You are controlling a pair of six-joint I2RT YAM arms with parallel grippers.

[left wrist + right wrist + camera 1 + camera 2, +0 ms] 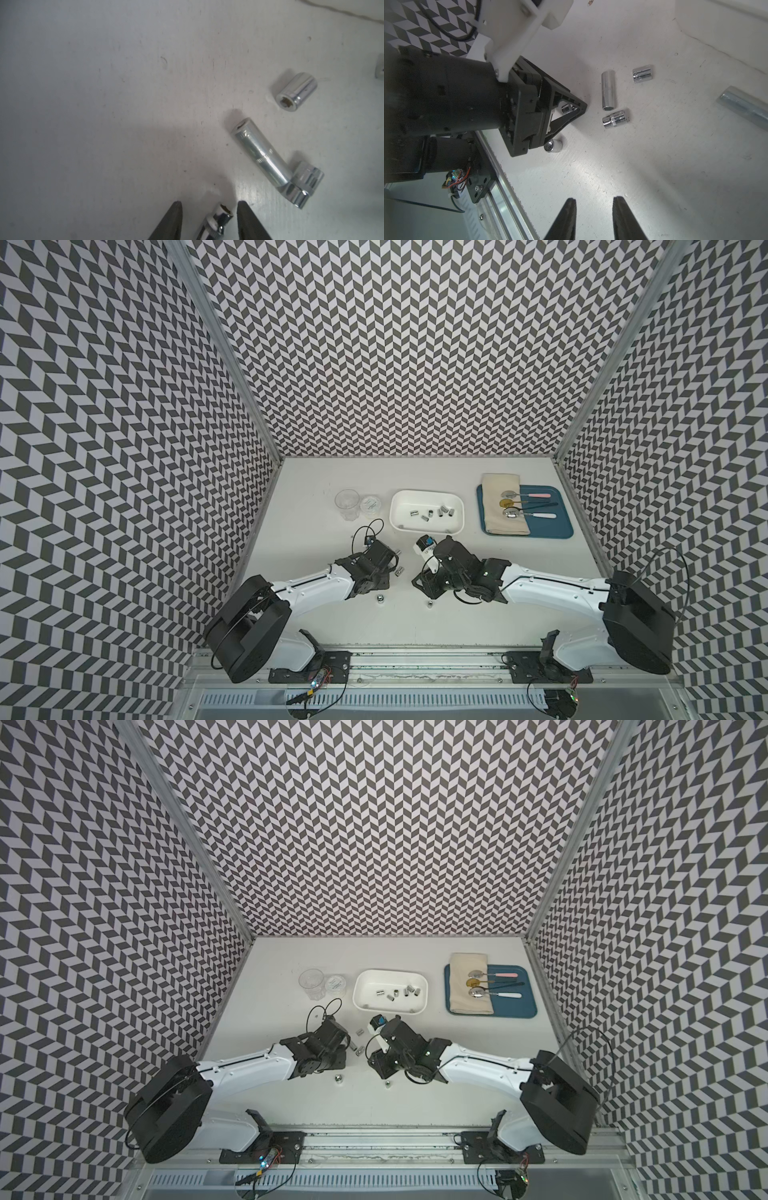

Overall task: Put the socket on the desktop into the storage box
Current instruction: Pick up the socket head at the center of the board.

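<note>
Socket lies on the desk between the spread left jaws, unpinched, evidently positioned for pickup toward the box; the right jaws are spread, empty.

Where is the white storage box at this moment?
In both top views the storage box stands at the back middle of the desktop, between a small clear round container on its left and the blue tray on its right.

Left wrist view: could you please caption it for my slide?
Left gripper straddling one socket; three more sockets lie on the desktop beyond.
</note>
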